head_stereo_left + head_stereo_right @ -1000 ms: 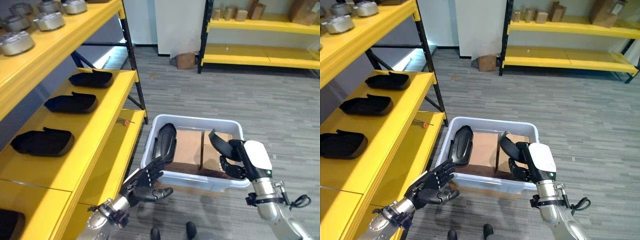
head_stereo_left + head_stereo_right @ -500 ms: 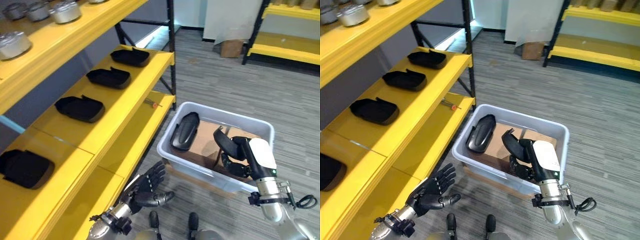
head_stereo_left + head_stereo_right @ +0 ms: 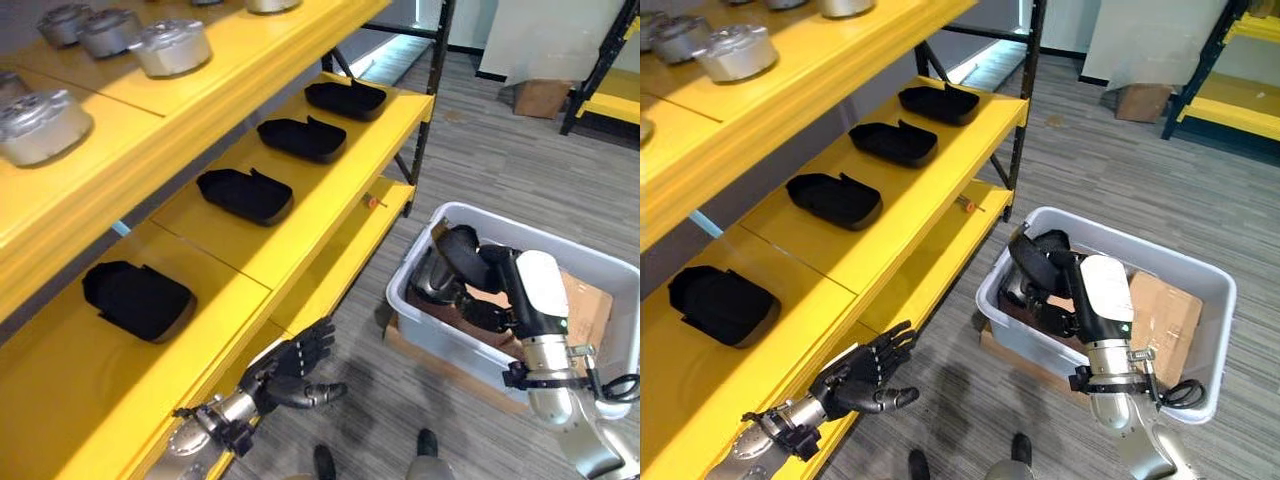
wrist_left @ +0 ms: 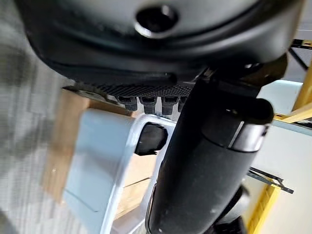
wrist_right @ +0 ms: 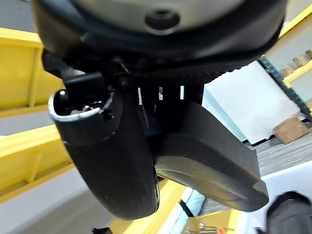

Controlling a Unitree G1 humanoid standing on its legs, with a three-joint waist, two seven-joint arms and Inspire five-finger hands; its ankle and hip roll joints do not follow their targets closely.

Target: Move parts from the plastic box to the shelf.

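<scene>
My right hand is shut on a black moulded part and holds it upright above the near left corner of the white plastic box. The right wrist view shows the thumb and fingers curled round that part. A second black part lies in the box behind it, mostly hidden. Several matching black parts lie in a row on the yellow shelf to my left. My left hand hangs open low beside the shelf's lower board, holding nothing.
Round metal parts sit on the upper shelf. A small red-handled tool lies on the lower board. Cardboard fills the box's right side. A cardboard box stands on the floor by another yellow rack.
The camera has swung left toward the shelf, so the box now sits at the right. My right hand still holds the black part, now over the box's left corner. The left hand stays low and open.
</scene>
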